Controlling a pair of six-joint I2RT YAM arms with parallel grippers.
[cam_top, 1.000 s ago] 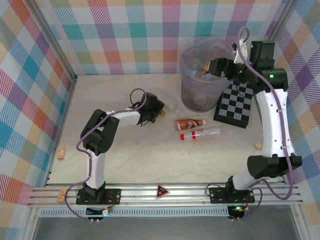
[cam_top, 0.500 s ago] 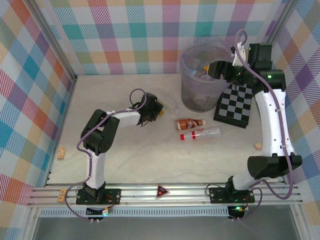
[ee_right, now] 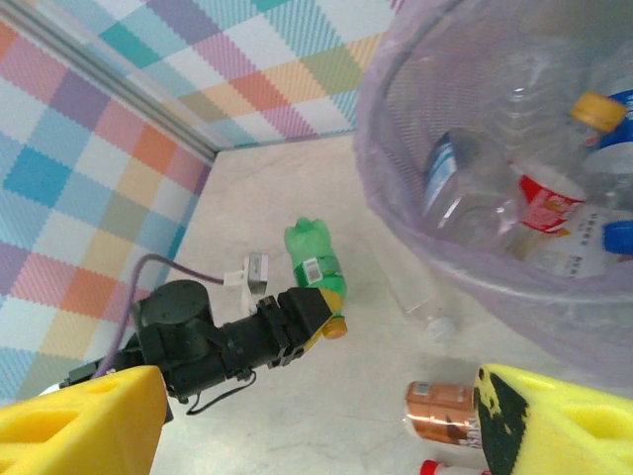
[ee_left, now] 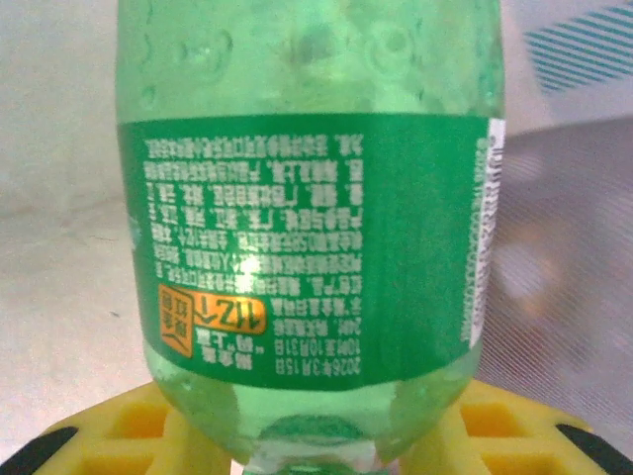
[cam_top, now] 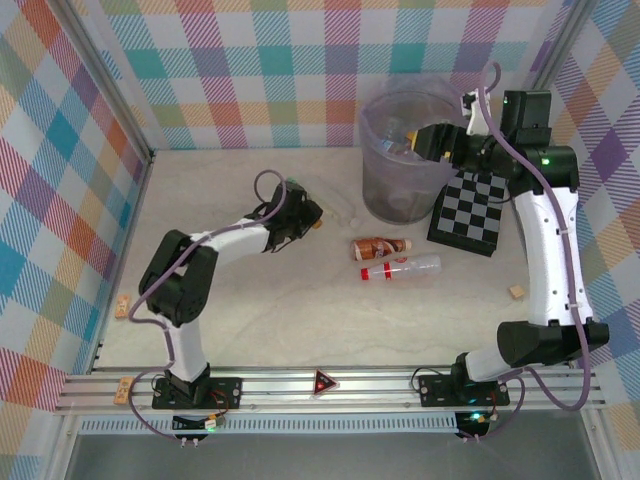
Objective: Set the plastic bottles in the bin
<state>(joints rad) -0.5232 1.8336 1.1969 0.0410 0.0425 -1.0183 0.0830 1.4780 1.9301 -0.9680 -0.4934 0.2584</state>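
Note:
My left gripper point(ee_left: 312, 450) is shut on the neck end of a green bottle point(ee_left: 307, 247) with a green label, its yellow fingers point(ee_left: 109, 435) on either side. The right wrist view has that green bottle point(ee_right: 316, 262) standing up off the table from the left gripper point(ee_right: 331, 319), left of the bin. The bin point(cam_top: 400, 195) is a tall translucent grey-lilac bucket at the back, with several bottles point(ee_right: 534, 203) inside. My right gripper point(cam_top: 432, 140) hangs open over its rim, holding nothing. A brown-labelled bottle point(cam_top: 380, 247) and a clear red-capped bottle point(cam_top: 402, 268) lie in front of the bin.
A black-and-white chequered board point(cam_top: 470, 210) leans right of the bin. A clear bottle point(ee_right: 420, 309) lies by the bin's foot. Small wooden blocks sit at the left edge point(cam_top: 122, 306) and right point(cam_top: 516, 291). Chequered walls enclose the table.
The left gripper has closed on the green bottle, and the arm has stretched out, carrying it slightly up and back. The right arm has barely shifted.

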